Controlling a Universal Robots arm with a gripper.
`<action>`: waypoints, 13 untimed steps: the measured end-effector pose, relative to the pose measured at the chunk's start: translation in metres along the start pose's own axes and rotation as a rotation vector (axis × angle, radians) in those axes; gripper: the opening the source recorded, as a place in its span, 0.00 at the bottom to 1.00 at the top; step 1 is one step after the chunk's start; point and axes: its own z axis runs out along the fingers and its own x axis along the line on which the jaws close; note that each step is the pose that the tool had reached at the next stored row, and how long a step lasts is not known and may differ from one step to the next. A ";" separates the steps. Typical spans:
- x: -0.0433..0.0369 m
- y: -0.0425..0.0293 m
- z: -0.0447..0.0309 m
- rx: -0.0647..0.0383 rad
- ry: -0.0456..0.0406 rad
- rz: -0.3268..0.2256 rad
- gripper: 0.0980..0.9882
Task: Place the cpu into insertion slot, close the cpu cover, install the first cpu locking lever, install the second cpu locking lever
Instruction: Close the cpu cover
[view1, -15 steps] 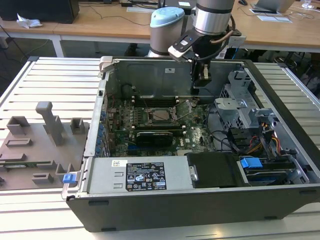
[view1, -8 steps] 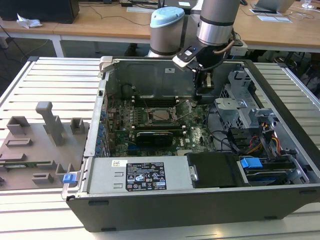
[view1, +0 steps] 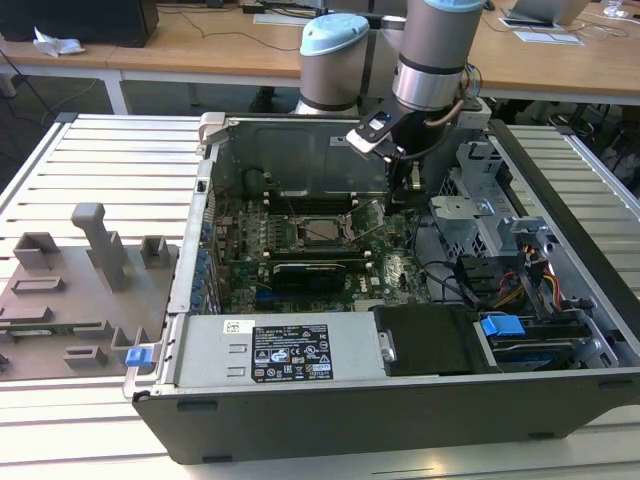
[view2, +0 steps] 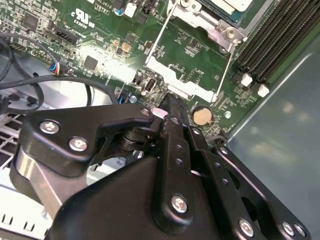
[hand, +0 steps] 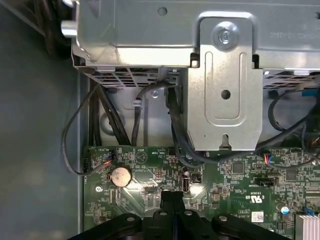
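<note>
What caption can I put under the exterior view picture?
The end effector hangs over the green motherboard inside an open computer case, near the insertion slot.

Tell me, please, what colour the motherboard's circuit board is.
Green. The motherboard shows this best in the second wrist view.

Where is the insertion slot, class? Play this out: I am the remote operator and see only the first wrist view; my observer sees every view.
Observer: In the exterior view the insertion slot lies to the exterior view's left of the gripper.
Operator: Is anything in it?
Observer: In the second wrist view a silver-grey cpu top sits inside a metal frame.
Operator: And the locking levers?
Observer: Two thin wire levers run from beside that frame toward the gripper; I cannot tell whether they are latched.
</note>
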 end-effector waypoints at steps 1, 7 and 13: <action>0.0000 -0.0013 0.0012 0.000 -0.0002 0.000 0.01; 0.0001 -0.0139 0.0012 -0.001 -0.0002 0.000 0.01; 0.0002 -0.0321 0.0013 -0.003 -0.0001 0.000 0.01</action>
